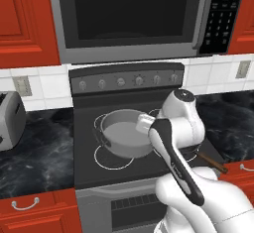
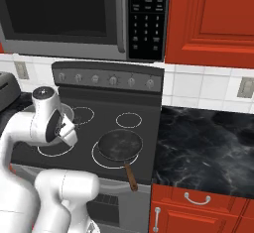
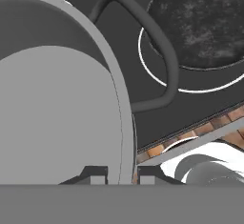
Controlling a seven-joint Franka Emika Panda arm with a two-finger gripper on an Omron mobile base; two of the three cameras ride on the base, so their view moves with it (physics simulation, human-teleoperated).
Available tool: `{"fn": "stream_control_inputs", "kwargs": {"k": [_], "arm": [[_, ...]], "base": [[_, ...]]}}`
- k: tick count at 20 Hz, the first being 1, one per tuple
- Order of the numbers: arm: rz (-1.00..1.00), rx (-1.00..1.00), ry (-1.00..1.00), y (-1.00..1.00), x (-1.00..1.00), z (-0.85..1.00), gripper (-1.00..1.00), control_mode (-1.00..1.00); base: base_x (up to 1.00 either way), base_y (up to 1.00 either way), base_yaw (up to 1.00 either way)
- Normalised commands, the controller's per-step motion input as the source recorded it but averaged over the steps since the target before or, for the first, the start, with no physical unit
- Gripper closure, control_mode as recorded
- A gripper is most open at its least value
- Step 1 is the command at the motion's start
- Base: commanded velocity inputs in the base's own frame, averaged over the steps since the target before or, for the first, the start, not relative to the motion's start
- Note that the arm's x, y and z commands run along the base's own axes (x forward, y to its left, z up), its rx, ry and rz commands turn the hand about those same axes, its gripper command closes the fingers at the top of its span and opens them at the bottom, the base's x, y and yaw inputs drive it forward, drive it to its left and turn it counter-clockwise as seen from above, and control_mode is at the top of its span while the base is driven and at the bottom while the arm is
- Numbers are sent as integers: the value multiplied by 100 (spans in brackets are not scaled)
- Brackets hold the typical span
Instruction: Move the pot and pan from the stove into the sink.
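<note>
The grey pot (image 1: 121, 133) is held up in the air above the left part of the black stove (image 1: 84, 170), with my hand at its right rim. In the hand view the pot (image 3: 52, 113) is close up, and its rim runs between the two fingertips of my gripper (image 3: 121, 174), which is shut on that rim. One dark loop handle (image 3: 162, 61) sticks out beside the rim. The dark pan (image 2: 119, 145) lies on the front right ring, its brown handle (image 2: 131, 177) pointing over the stove's front edge. The pan (image 3: 205, 23) is also ahead of the hand. The sink is out of view.
A microwave (image 1: 129, 14) hangs over the stove, and the knob panel (image 1: 126, 81) runs along its back. A toaster (image 1: 10, 120) stands on the left counter. Dark marbled countertop (image 2: 208, 147) stretches to the right, with red cabinets above and below.
</note>
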Motion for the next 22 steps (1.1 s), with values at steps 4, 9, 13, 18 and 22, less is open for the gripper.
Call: {"fn": "stream_control_inputs", "kwargs": {"k": [4, 9, 13, 18, 22], "arm": [[0, 0, -15, -19, -93, 44, 100, -100], [2, 0, -23, -15, -97, 31, 100, -100], [3, -1, -25, -12, -70, 22, 100, -100], [0, 0, -5, -1, -8, 2, 100, -100], [0, 0, 0, 0, 0, 0, 100, -100]], "base": [[0, 0, 0], [0, 0, 0], [0, 0, 0], [0, 0, 0], [0, 0, 0]]}}
